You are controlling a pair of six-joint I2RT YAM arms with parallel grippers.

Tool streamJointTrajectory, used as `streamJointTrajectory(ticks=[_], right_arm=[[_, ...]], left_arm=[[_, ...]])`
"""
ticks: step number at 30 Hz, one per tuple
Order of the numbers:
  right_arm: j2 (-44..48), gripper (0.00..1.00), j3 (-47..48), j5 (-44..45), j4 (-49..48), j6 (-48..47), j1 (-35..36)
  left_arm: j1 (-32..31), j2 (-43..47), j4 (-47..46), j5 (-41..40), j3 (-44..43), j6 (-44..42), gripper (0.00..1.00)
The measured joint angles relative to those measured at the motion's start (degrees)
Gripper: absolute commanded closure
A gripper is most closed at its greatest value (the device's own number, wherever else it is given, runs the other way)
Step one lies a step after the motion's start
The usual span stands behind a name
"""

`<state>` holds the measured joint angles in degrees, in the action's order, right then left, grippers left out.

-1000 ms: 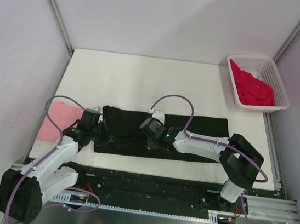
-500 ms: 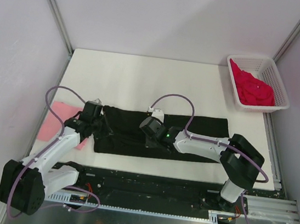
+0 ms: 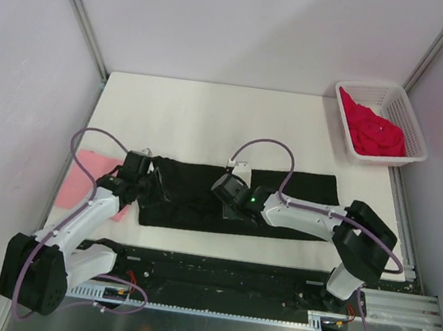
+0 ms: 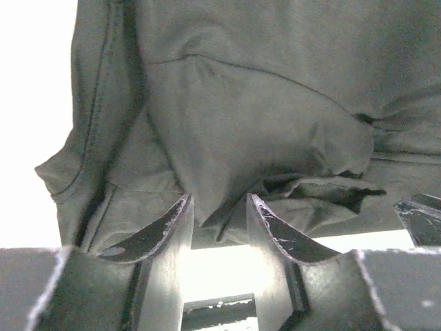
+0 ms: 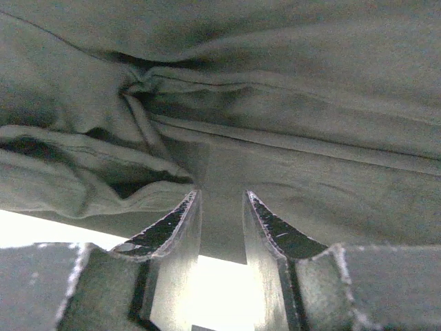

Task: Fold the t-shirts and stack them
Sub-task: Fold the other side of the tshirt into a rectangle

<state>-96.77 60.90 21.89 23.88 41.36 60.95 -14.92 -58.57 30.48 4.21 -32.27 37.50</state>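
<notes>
Nearest the arm bases, the black t-shirt (image 3: pixel 188 202) lies on the white table (image 3: pixel 211 123) as a long, flat band of soft, matte cloth, its long axis running left to right along the near edge, with creases and bunched folds at its left end. The left gripper (image 4: pixel 217 200) sits at that left end, jaws partly open, with a fold of cloth just below its tips. The right gripper (image 5: pixel 220 196) is near the band's middle, jaws likewise partly open against a hemmed edge. Just left, the light pink t-shirt (image 3: pixel 80 184) lies flat. In the far right corner, the crumpled crimson t-shirt (image 3: pixel 373 128) fills a white lattice basket (image 3: pixel 402 99).
</notes>
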Motion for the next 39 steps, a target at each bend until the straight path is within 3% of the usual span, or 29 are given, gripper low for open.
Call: streamJointTrajectory(ticks=[9, 15, 23, 31, 39], right_arm=[[4.70, 0.70, -0.11, -1.90, -2.95, 0.11, 0.13], [2.08, 0.72, -0.11, -5.44, -6.25, 0.24, 0.04], [-2.99, 0.74, -0.11, -7.85, -7.17, 0.46, -1.27], [-4.00, 0.74, -0.11, -7.85, -6.99, 0.52, -1.62], [-0.63, 0.73, -0.15, -8.37, -5.73, 0.13, -3.41]], left_arm=[[-5.62, 2.80, -0.76, 5.07, -0.20, 1.40, 0.84], [-8.94, 2.47, -3.28, 6.71, 0.11, 4.02, 0.93], [-8.15, -4.33, -6.75, 3.54, 4.70, 7.21, 1.00], [-5.88, -5.03, -8.48, 1.86, 6.80, 9.60, 0.97], [-5.53, 6.49, -1.81, -0.92, 3.63, 11.54, 0.67]])
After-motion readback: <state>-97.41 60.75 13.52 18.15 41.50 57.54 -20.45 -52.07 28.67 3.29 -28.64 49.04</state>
